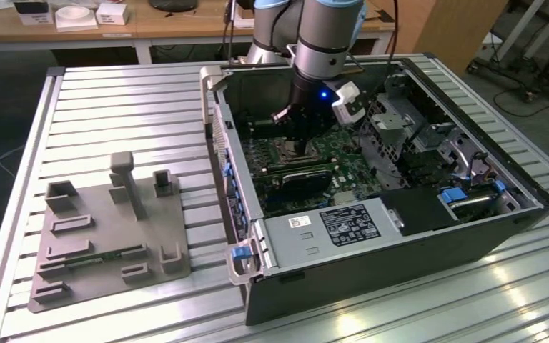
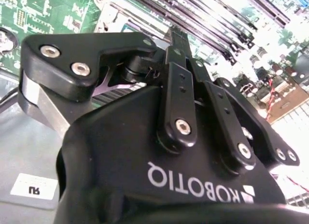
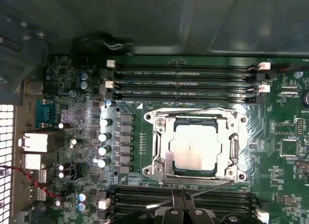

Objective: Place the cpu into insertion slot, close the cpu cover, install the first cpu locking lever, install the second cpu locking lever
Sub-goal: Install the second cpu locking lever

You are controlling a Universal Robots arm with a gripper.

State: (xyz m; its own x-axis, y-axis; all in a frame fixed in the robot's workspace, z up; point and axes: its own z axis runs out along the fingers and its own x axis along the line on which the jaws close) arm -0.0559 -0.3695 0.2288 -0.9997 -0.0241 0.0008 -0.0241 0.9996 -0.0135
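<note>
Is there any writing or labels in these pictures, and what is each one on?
Pincer body: large white maker's lettering, upside down in the second wrist view.
White sticker beside it: too blurred to read.
Black label on the case's grey unit: too small to read.
Motherboard: fine white print, too small to read.

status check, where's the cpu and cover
Gripper low over the board, beside the socket. Cpu seated in slot. Cover down around it.
</note>
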